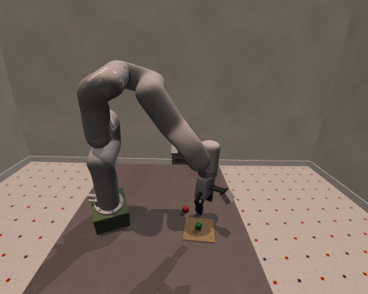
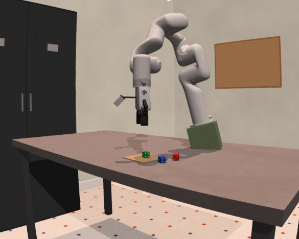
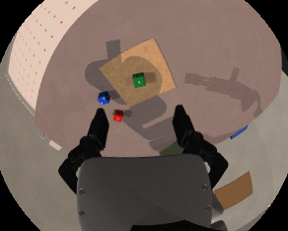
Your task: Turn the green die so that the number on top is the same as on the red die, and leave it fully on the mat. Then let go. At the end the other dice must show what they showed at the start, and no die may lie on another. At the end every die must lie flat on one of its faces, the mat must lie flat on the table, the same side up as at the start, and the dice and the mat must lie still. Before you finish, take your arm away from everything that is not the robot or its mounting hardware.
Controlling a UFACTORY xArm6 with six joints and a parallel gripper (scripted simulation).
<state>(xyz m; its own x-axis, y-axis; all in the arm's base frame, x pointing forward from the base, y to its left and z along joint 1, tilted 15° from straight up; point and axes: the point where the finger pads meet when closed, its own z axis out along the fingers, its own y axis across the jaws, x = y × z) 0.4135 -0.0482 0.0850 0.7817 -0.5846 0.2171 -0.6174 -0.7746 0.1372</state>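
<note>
From my console the brown table (image 2: 221, 174) filled the middle of the room, with pale tiled floor (image 1: 304, 221) dotted red and blue on either side and plain grey walls behind. The arm (image 1: 165, 104) rose from a green base block (image 1: 112, 223) bolted at the table's far side and arched over to hang its wrist straight down.

The gripper (image 2: 142, 122) hung well above the table, its fingers spread wide and holding nothing. Below it the tan mat (image 1: 206, 235) lay flat on the table, and the green die (image 1: 198, 225) sat flat on it, inside the edges. The red die (image 1: 185, 208) lay on bare table just off the mat's corner.

The side view gave me what the top view did not: a black cabinet (image 2: 41, 102) against the wall, a brown board (image 2: 248, 62) hung on the other wall, and the blue die (image 2: 162, 159) in full, resting on the table just beside the mat's edge, between the green die and the red one. From above, the gripper hid nearly all of that blue die.

The wrist camera looked straight down between the two dark fingers and showed all three dice apart from one another, none stacked. I could not read the pips on any die's top face in any view.
</note>
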